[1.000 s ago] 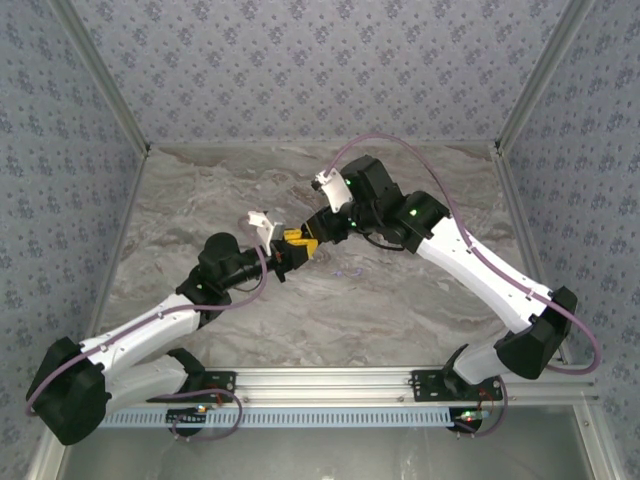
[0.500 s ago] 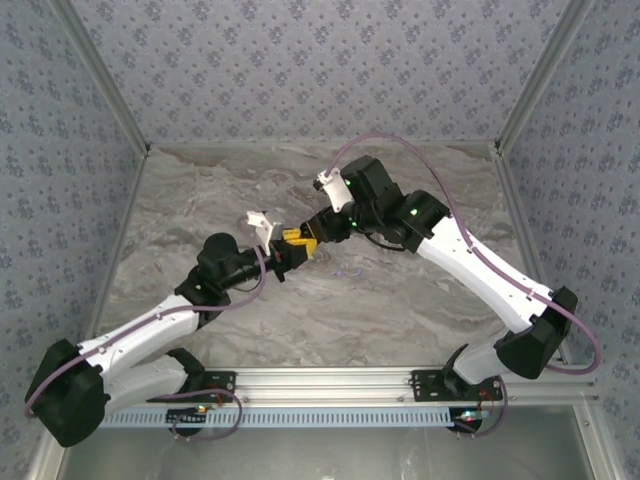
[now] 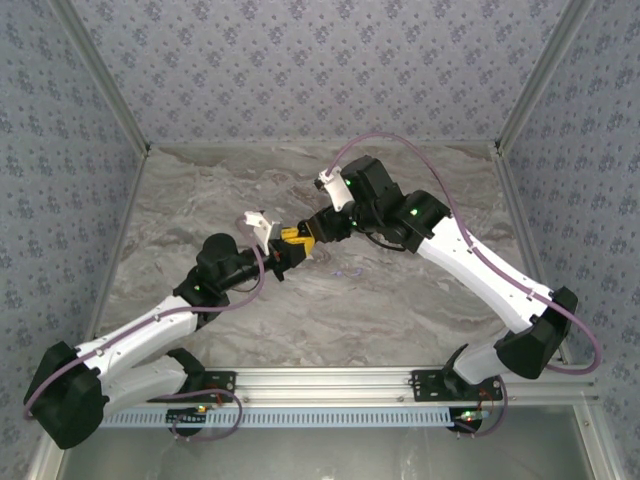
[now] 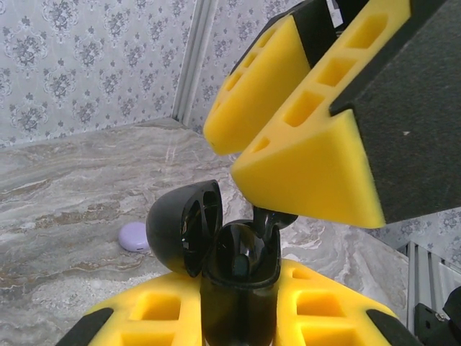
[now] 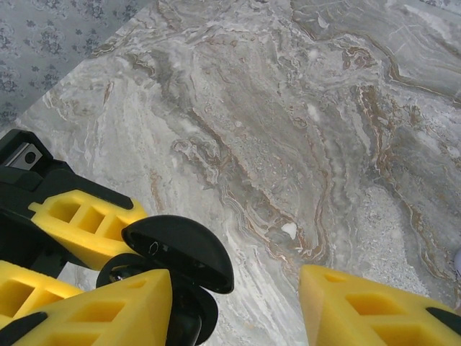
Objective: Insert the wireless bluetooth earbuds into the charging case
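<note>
Counts: two hands, one black charging case, one black earbud, one lilac puck, one white speck.

Left hand (image 4: pixel 238 321): yellow fingers nearly closed, clamping charging case (image 4: pixel 238 277) by lower body, held upright above table (image 5: pixel 324 108). Lid (image 4: pixel 184 227) hinged open, tipped back to one side.

Black earbud (image 4: pixel 269 219): standing in case's open well, head end poking up.

Right hand (image 5: pixel 234 288): fingers well apart, gripping nothing, just above case; lower finger close over earbud, contact unclear.

Beyond, on table: lilac puck (image 4: pixel 134 236), white speck (image 5: pixel 289 229).
</note>
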Controlling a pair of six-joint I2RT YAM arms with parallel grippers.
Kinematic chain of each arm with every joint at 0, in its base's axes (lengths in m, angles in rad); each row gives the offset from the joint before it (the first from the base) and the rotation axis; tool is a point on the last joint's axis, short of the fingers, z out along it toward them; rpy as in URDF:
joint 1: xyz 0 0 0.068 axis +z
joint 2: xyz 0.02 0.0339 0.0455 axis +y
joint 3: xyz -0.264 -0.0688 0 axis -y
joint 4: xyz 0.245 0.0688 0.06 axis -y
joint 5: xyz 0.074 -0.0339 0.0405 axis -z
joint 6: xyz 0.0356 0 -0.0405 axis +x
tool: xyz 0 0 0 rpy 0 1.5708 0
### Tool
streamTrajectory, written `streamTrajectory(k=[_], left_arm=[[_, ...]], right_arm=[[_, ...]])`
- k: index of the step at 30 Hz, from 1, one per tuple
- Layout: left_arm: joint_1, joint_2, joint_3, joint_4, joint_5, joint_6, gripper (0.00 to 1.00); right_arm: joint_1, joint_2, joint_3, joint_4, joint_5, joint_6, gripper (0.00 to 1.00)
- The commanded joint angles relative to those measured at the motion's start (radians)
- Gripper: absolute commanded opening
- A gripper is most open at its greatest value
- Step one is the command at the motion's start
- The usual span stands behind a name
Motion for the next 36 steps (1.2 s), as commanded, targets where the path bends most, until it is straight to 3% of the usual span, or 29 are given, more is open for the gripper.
streamTrajectory(k=[1,9,17,22,29,36], left_arm=[[-0.006,-0.026,0.027,0.002,-0.018,0.022,0.19],[-0.007,-0.027,0.028,-0.009,-0.034,0.024,0.19],[-0.006,-0.038,0.028,0.0,0.005,0.035,0.2],[-0.006,-0.043,0.031,0.016,0.065,0.037,0.19],[-0.006,-0.035,0.034,0.067,0.143,0.032,0.19],[-0.006,-0.023,0.033,0.114,0.189,0.02,0.19]], right_arm=[[0.008,-0.044,-0.01,0.002,-0.011,-0.003,0.52],[0.006,-0.065,-0.031,0.007,-0.007,-0.004,0.53],[-0.04,-0.067,-0.057,0.019,0.045,0.065,0.46],[-0.123,-0.066,-0.101,0.039,-0.06,0.102,0.41],[-0.201,-0.065,-0.181,0.109,-0.255,0.106,0.22],[-0.222,-0.051,-0.216,0.196,-0.405,0.095,0.18]])
